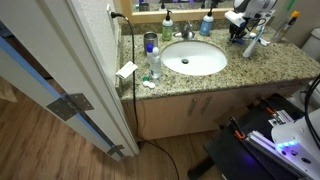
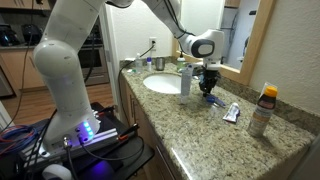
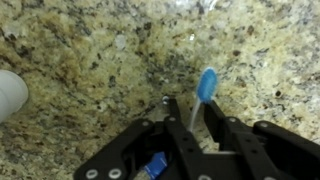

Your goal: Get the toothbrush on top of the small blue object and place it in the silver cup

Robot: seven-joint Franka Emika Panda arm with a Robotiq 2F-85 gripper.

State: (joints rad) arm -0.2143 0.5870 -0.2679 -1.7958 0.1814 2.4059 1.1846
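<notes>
In the wrist view my gripper [image 3: 194,118] is open around the pale handle of the toothbrush [image 3: 206,84], whose blue head sticks out past the fingertips over the granite. The small blue object [image 3: 154,166] shows under the gripper body. In an exterior view the gripper [image 2: 208,86] hangs just above the small blue object [image 2: 212,99], to the right of the sink. The silver cup [image 2: 159,63] stands on the far side of the sink by the wall. It also shows in the exterior view from the front [image 1: 150,42], left of the basin, with the gripper [image 1: 240,30] at the far right.
A white and blue tube stands close to the gripper. A toothpaste tube [image 2: 231,113] and an orange-capped bottle [image 2: 262,110] sit further along the counter. A pump bottle [image 1: 206,25] stands behind the basin. A white rounded thing [image 3: 6,95] is at the wrist view's left edge.
</notes>
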